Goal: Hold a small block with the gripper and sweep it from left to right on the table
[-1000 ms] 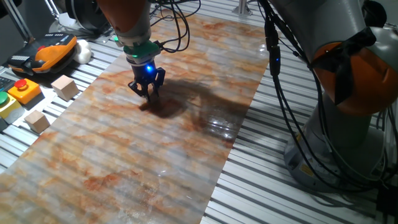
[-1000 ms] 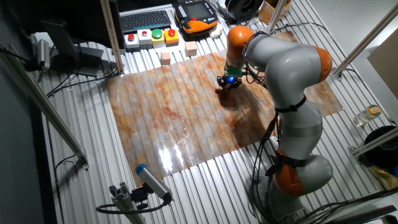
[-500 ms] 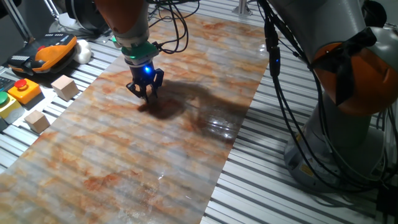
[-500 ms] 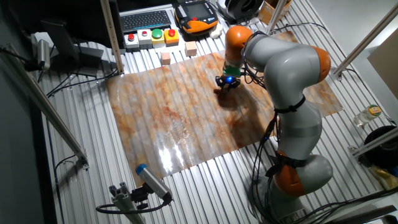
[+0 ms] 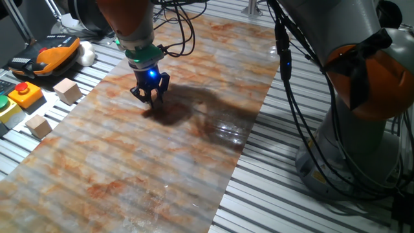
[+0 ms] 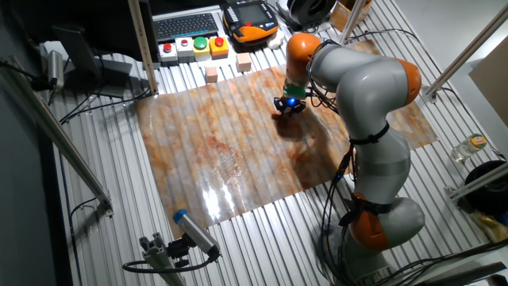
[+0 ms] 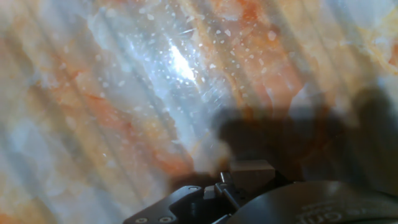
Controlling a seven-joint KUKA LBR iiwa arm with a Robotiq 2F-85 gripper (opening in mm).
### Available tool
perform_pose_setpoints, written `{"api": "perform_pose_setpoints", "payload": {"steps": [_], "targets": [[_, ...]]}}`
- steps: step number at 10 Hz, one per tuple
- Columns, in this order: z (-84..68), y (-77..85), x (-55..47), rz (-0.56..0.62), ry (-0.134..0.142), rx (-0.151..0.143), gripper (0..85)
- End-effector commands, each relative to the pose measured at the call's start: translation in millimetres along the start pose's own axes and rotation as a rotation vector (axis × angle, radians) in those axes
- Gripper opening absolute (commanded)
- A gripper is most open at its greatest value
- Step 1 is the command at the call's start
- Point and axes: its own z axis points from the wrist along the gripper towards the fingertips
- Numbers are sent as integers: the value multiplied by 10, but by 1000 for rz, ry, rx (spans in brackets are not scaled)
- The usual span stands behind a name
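Note:
My gripper (image 5: 150, 99) points down with its fingertips on the marbled sheet (image 5: 129, 168), near the sheet's far left part. It is shut on the small block (image 7: 252, 170), a tiny tan cube that shows at the fingertips in the hand view, pressed to the sheet. In the fixed views the block is hidden between the fingers. The gripper also shows in the other fixed view (image 6: 284, 110) and at the bottom of the hand view (image 7: 239, 186). A blue light glows on the hand. The sheet lies on the ribbed metal table (image 5: 272, 181).
Two larger pale wooden cubes (image 5: 67, 90) (image 5: 39, 125) lie on the slats left of the sheet. A button box (image 5: 24, 94) and an orange pendant (image 5: 52, 52) stand beyond them. The arm's base (image 5: 362, 129) and cables stand at the right.
The gripper has hardly moved, still shut and still down on the sheet. Nothing else has moved.

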Motion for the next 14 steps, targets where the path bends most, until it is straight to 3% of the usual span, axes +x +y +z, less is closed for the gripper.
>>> {"api": "perform_pose_setpoints", "payload": {"steps": [1, 14], "targets": [[2, 13, 7, 2, 0, 0, 0], [37, 140, 87, 25, 1, -4, 0]]}}
